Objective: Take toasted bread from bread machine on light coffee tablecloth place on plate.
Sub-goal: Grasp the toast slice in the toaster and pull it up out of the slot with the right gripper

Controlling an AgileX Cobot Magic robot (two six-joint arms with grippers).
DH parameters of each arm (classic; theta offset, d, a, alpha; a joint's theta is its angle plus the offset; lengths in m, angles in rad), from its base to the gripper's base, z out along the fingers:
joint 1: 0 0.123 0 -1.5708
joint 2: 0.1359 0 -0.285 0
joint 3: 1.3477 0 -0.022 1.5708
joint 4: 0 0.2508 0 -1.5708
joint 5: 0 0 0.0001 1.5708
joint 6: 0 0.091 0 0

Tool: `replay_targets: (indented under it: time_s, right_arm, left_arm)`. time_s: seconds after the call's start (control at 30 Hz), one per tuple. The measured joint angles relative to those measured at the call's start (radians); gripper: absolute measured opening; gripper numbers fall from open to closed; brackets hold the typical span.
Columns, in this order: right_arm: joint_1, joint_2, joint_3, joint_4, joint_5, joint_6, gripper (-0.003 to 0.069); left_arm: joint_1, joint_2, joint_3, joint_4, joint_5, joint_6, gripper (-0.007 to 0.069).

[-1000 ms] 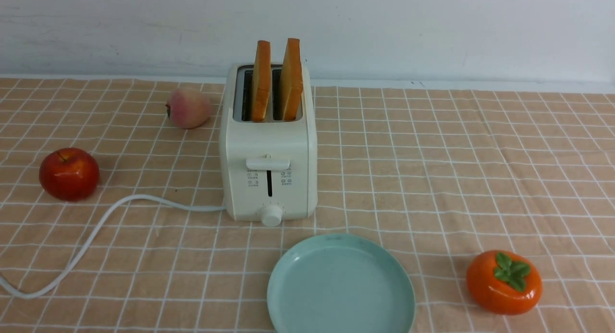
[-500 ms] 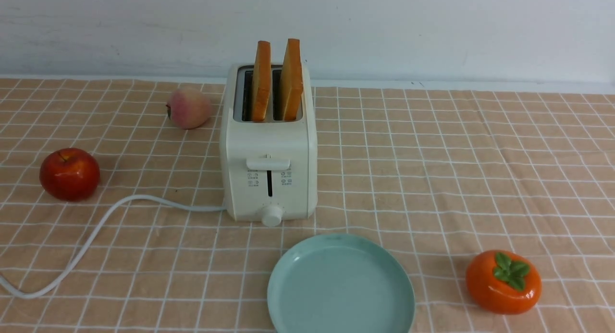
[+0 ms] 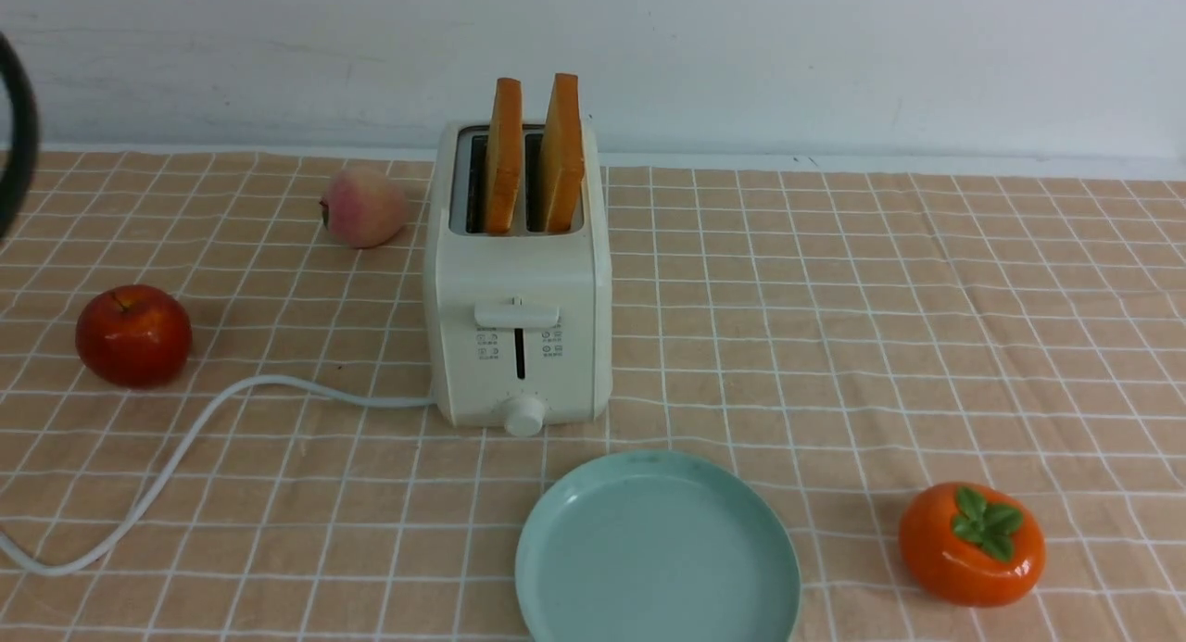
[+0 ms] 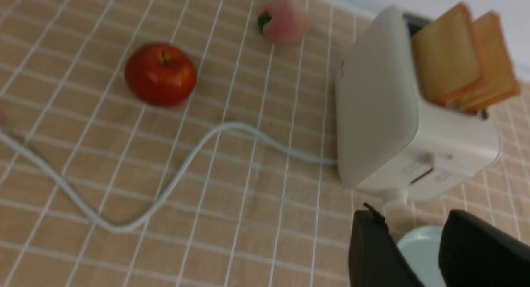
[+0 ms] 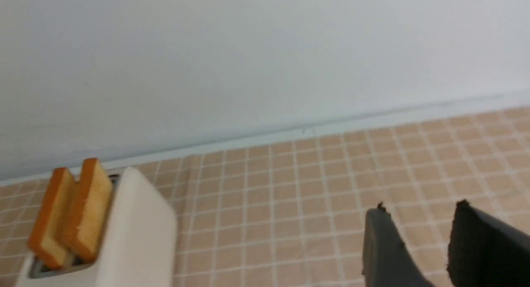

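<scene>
Two slices of toasted bread, left (image 3: 504,156) and right (image 3: 562,151), stand upright in the slots of the cream-white bread machine (image 3: 519,308) at the middle of the light coffee tablecloth (image 3: 834,327). The empty mint plate (image 3: 658,549) lies in front of it. In the left wrist view my left gripper (image 4: 414,223) is open and empty, apart from the bread machine (image 4: 385,113) and its toast (image 4: 445,55), with the plate (image 4: 420,247) showing between its fingers. In the right wrist view my right gripper (image 5: 418,210) is open and empty, well aside of the toast (image 5: 89,206).
A red apple (image 3: 133,334) and a peach (image 3: 363,207) lie left of the bread machine. Its white cord (image 3: 185,447) trails to the left front. An orange persimmon (image 3: 971,545) sits at the front right. A dark arm part (image 3: 17,123) shows at the left edge.
A dark part of the left arm has come into the front view at the upper left edge. The toast, bread machine and plate have not moved.
</scene>
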Motion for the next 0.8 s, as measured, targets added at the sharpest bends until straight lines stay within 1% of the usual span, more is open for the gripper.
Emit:
replay_targets:
  time_s: [0.07, 0.1, 0.13, 0.17, 0.2, 0.23, 0.33, 0.37, 0.4, 0.43, 0.5, 0.53, 0.63, 0.73, 0.77, 0.8]
  right_arm:
    - [0.004, 0.073, 0.000, 0.162, 0.029, -0.006, 0.0239]
    - [0.007, 0.086, 0.000, 0.191, 0.035, -0.018, 0.0239]
    - [0.015, 0.112, 0.000, 0.263, 0.042, -0.045, 0.0239]
    - [0.032, 0.155, -0.002, 0.350, 0.054, -0.118, 0.0239]
    - [0.039, 0.170, -0.005, 0.363, 0.056, -0.130, 0.0239]
    - [0.073, 0.234, -0.023, 0.489, 0.080, -0.245, 0.0239]
    - [0.149, 0.368, -0.097, 0.671, 0.155, -0.453, 0.0239]
    - [0.149, 0.368, -0.097, 0.682, 0.160, -0.464, 0.0239]
    - [0.192, 0.443, -0.160, 0.752, 0.197, -0.525, 0.0239]
    - [0.219, 0.489, -0.198, 0.771, 0.215, -0.547, 0.0239]
    - [0.250, 0.544, -0.273, 0.778, 0.239, -0.561, 0.0239]
    - [0.287, 0.615, -0.366, 0.756, 0.250, -0.543, 0.0243]
    - [0.352, 0.729, -0.536, 0.604, 0.251, -0.421, 0.0256]
    - [0.428, 0.847, -0.714, 0.395, 0.257, -0.221, 0.0279]
    - [0.446, 0.873, -0.752, 0.325, 0.257, -0.172, 0.0286]
    - [0.455, 0.886, -0.770, 0.311, 0.259, -0.148, 0.0289]
  left_arm:
    - [0.000, 0.026, 0.009, -0.051, 0.078, -0.001, 0.0238]
    - [0.000, 0.030, 0.013, -0.060, 0.090, 0.001, 0.0238]
    - [0.000, 0.035, 0.025, -0.080, 0.117, 0.009, 0.0238]
    - [0.000, 0.040, 0.047, -0.103, 0.142, 0.023, 0.0238]
    - [0.000, 0.040, 0.047, -0.106, 0.145, 0.025, 0.0238]
    - [0.000, 0.038, 0.078, -0.131, 0.165, 0.042, 0.0238]
    - [0.000, 0.020, 0.113, -0.159, 0.174, 0.056, 0.0238]
    - [0.000, 0.018, 0.115, -0.162, 0.174, 0.056, 0.0238]
    - [0.000, 0.007, 0.127, -0.168, 0.174, 0.058, 0.0238]
    - [0.000, 0.001, 0.131, -0.171, 0.175, 0.058, 0.0238]
    - [0.000, -0.006, 0.136, -0.174, 0.177, 0.058, 0.0238]
    - [0.000, -0.010, 0.141, -0.176, 0.177, 0.058, 0.0238]
    - [0.000, -0.012, 0.143, -0.178, 0.177, 0.058, 0.0238]
    - [0.000, -0.012, 0.143, -0.180, 0.172, 0.058, 0.0238]
    - [0.000, -0.012, 0.143, -0.180, 0.172, 0.058, 0.0238]
    - [0.000, -0.012, 0.143, -0.180, 0.172, 0.058, 0.0238]
